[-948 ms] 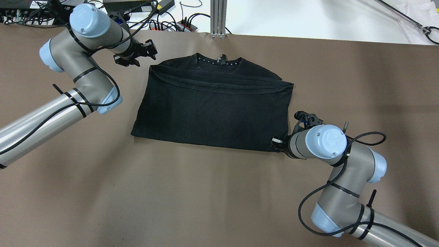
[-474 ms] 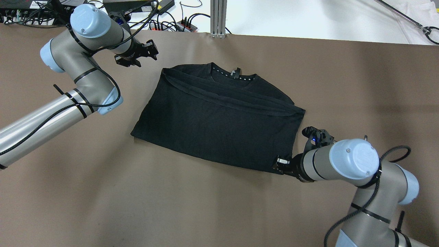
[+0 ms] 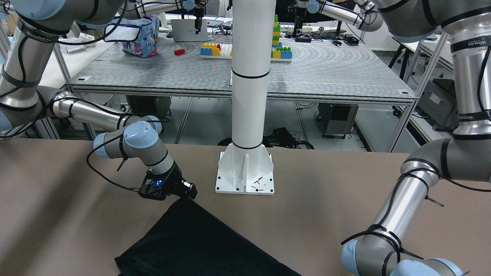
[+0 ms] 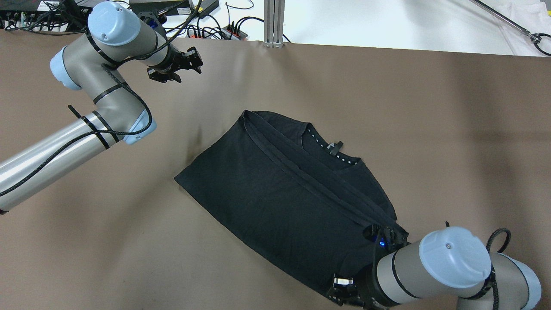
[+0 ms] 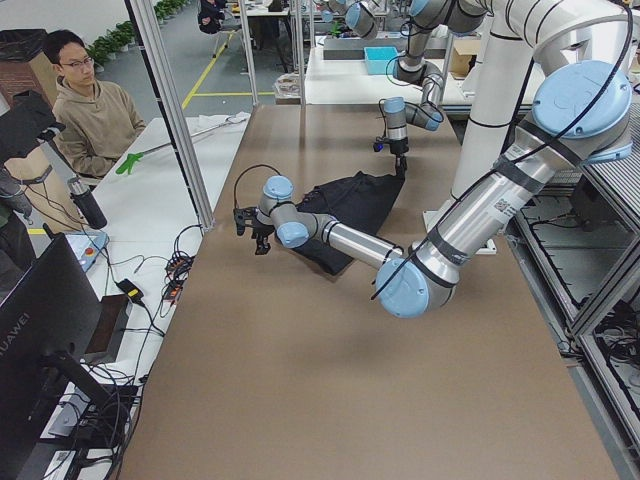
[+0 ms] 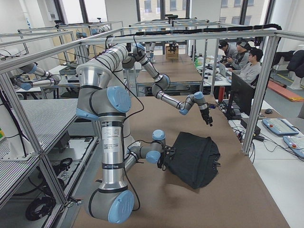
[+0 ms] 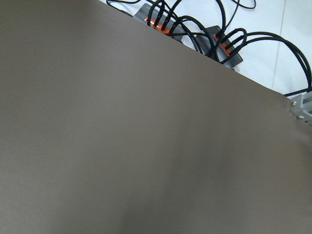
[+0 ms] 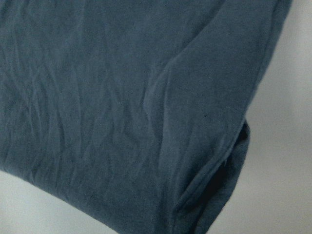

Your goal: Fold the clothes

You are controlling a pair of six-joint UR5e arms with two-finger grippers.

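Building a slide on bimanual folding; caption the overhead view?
Right end effector holds a corner of the black garment; left end effector hovers apart, open.

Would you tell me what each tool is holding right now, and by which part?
The right tool grips the black shirt at the corner nearest the pillar; the left tool holds nothing.

The left arm [image 4: 43, 150] and right arm [image 4: 400, 275] are silver-grey tubes with pale blue joint caps [image 4: 114, 26]. Black cables [image 4: 147, 110] are strapped on by black ties [image 4: 95, 131]. The left gripper [image 4: 194, 63] and right gripper [image 3: 191, 191] are black. A blue light [image 4: 381, 243] glows on the right wrist.
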